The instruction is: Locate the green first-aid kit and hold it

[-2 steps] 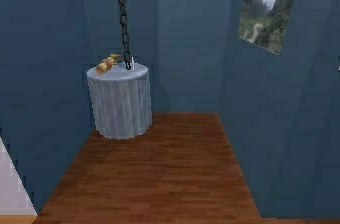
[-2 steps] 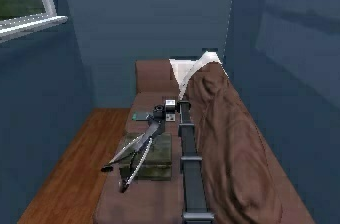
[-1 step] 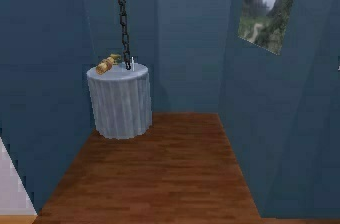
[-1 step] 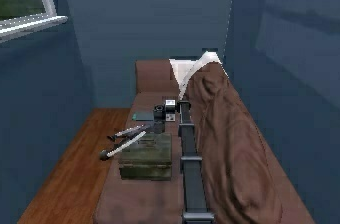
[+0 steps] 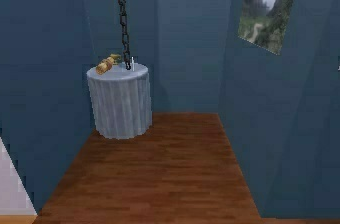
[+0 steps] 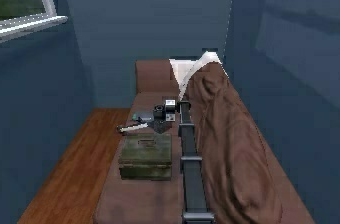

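Gripper (image 6: 150, 122): cannot tell if holding anything | one green first-aid kit (image 6: 145, 157) on one bed (image 6: 154, 76) | one arm (image 6: 189, 172)

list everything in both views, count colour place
green case: 1, dull green, on the bed
bed: 1, brown, along blue wall
blanket: 1, brown, heaped on bed
pillow: 1, white, bed's far end
window: 1, white frame, arm side view's top left
ribbed drum: 1, pale grey, on wood floor
chain: 1, black, above drum
wall picture: 1, greenish, forward view's upper right
arm: 1, dark, over the bed
gripper: 1, dark, past the green case; cannot tell if holding anything
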### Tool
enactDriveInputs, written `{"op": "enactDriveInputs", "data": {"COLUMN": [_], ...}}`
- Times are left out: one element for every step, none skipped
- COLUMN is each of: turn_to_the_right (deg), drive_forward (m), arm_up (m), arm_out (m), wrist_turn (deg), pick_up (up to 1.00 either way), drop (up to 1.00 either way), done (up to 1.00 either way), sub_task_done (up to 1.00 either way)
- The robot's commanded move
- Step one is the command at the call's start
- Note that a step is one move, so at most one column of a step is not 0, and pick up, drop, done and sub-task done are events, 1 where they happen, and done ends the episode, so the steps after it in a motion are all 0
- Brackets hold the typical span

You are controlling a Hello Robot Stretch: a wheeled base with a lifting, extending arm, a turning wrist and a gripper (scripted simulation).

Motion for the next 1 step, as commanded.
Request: {"op": "enactDriveInputs", "data": {"turn_to_the_right": [0.0], "drive_forward": [0.00], "arm_up": [0.00], "arm_out": [0.00], "wrist_turn": [36.0], "pick_up": [0.00], "drop": [0.00], "done": [0.00], "sub_task_done": [0.00]}}
